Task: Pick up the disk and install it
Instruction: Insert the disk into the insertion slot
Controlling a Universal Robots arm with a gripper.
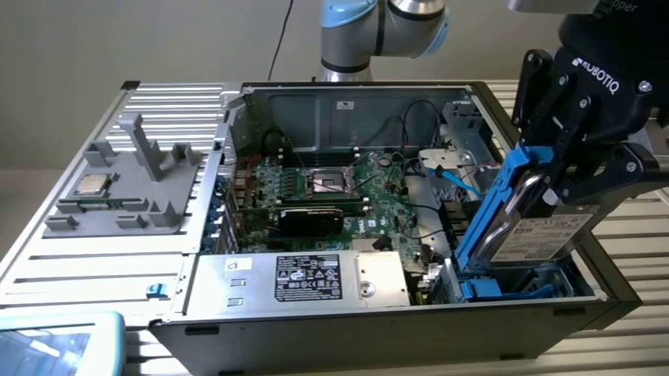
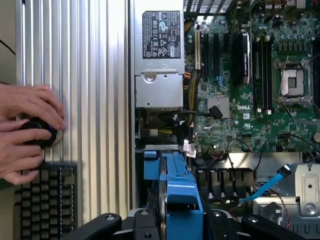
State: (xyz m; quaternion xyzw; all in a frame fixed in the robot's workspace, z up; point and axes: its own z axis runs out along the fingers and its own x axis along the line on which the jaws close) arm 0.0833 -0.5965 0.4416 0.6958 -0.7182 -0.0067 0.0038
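Note:
The disk (image 1: 538, 235), a silver-grey drive with a white label in a bright blue carrier (image 1: 489, 215), hangs on edge and tilted at the exterior view's right. Its lower end sits in the blue drive bay (image 1: 522, 286) of the open computer case (image 1: 345, 102). My black gripper (image 1: 569, 184) is shut on the disk's upper part from above. In the wrist view the blue carrier (image 2: 180, 195) runs straight down between my black fingers (image 2: 107, 222), with the gripper (image 2: 180, 227) clamped around it. The bay's inside is mostly hidden by the disk.
The silver power supply (image 1: 313, 278) (image 2: 157, 55) lies beside the bay, with the motherboard (image 1: 334, 188) (image 2: 260, 75) and a blue cable (image 1: 460, 180) (image 2: 270, 187) nearby. A grey fixture holding a CPU chip (image 1: 92, 184) sits at the exterior view's left. A person's hands (image 2: 27, 112) rest on a knob above a keyboard (image 2: 45, 200).

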